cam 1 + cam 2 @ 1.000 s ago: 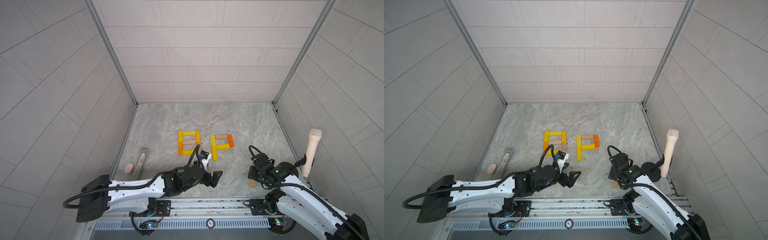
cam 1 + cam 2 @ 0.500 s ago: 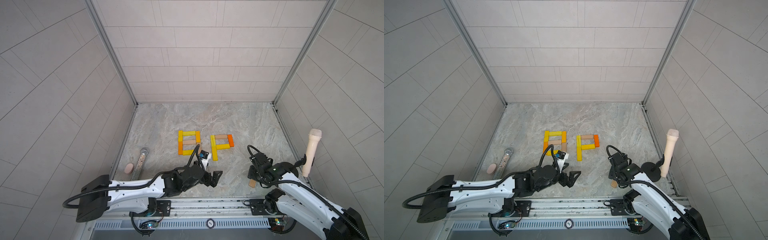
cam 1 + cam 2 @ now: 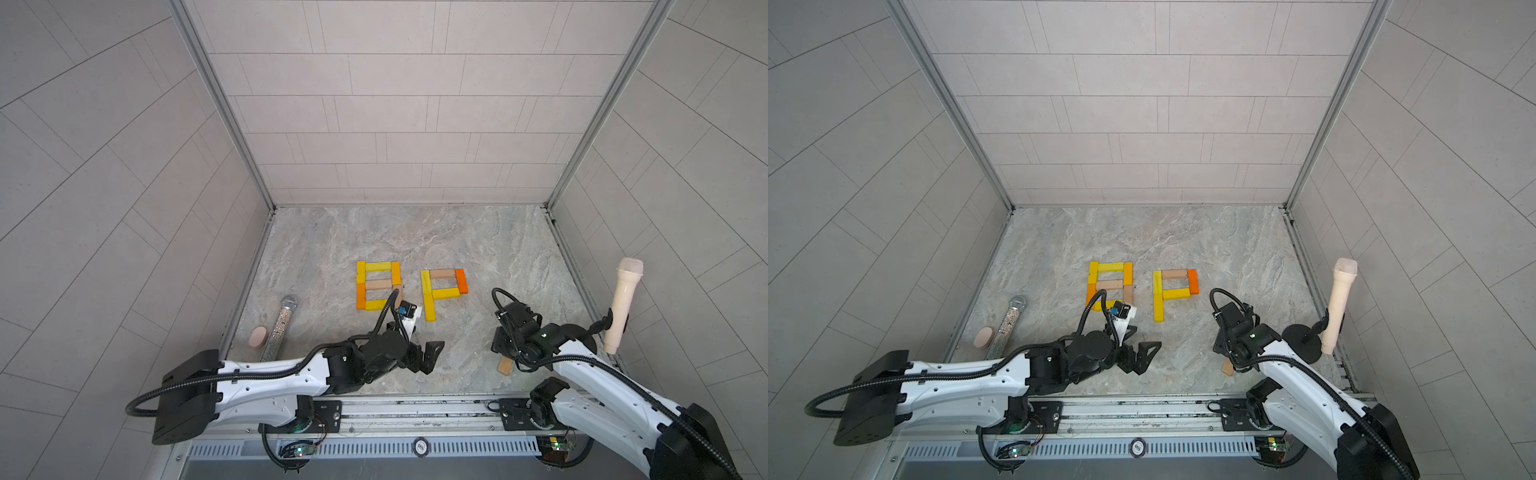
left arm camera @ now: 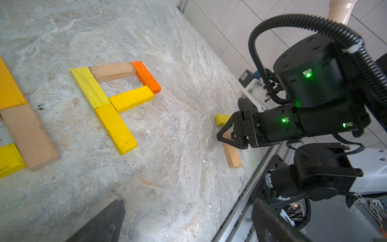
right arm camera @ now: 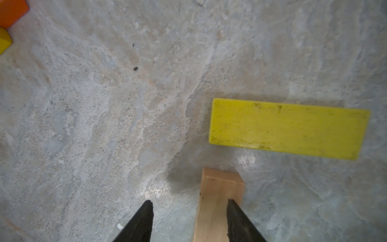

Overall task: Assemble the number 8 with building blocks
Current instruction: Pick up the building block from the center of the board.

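my left hand (image 3: pixel 426 355) hangs over the front of the counter (image 3: pixel 415 241), jaws as wide as they go and holding nothing. my right hand (image 5: pixel 189 201) is low over a loose tan bar (image 5: pixel 217 188) near the front right. its jaws are partly apart, one fingertip (image 5: pixel 232 207) over the bar's edge, the other on bare counter beside it, so nothing is clamped. a loose yellow bar (image 5: pixel 289 127) lies flat just past the tan bar's end, set crosswise and apart from it. the number 8 (image 3: pixel 378 284) lies mid-counter in both top views, its lower right corner hidden by my left arm's cable. a p-shaped five-bar figure (image 3: pixel 442 293) sits just beside it.
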`<state>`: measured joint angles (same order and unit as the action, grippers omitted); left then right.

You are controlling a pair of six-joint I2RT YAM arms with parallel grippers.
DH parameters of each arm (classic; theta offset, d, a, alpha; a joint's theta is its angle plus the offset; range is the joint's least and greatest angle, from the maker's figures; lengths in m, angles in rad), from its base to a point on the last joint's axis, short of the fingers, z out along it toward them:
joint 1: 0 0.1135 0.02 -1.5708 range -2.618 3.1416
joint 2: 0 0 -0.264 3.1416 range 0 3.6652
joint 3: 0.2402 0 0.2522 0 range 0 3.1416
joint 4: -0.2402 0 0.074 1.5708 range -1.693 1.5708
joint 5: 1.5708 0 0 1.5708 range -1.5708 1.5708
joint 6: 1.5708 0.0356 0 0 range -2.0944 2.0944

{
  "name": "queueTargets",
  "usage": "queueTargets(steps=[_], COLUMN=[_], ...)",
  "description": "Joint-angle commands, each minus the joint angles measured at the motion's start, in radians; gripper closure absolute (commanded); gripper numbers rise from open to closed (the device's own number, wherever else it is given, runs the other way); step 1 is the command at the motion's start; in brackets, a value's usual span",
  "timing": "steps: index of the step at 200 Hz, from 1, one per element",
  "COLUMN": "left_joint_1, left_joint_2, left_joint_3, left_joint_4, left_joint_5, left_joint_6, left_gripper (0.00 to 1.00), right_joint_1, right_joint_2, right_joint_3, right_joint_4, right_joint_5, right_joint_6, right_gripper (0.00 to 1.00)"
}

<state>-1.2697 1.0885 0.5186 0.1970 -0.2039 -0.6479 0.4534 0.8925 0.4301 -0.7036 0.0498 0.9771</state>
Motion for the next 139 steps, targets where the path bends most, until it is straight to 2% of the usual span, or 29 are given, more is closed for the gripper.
queueTargets(steps=[1, 35, 91, 139], left_joint_1=[0.003, 0.003, 0.015, 0.018], left_joint_2=[-0.011, -0.058, -0.128, -0.123], left_joint_3=[0.010, 0.007, -0.002, 0.002], left_joint_4=[-0.020, -0.059, -0.124, -0.132], left_joint_5=[-0.039, -0.051, -0.039, -0.032], left_joint_6=[-0.036, -0.033, -0.013, -0.024], left_gripper=[0.00, 0.00, 0.00, 0.00], right_joint_1=[0.006, 0.013, 0.012, 0.013], right_joint_2=[0.012, 0.016, -0.026, 0.048], right_joint_3=[0.008, 0.053, 0.022, 0.019], right_joint_4=[-0.044, -0.153, -0.122, -0.070], right_joint_5=[0.051, 0.139, 0.089, 0.043], right_joint_6=[0.075, 0.117, 0.145, 0.167], right_gripper=[0.41, 0.45, 0.46, 0.46])
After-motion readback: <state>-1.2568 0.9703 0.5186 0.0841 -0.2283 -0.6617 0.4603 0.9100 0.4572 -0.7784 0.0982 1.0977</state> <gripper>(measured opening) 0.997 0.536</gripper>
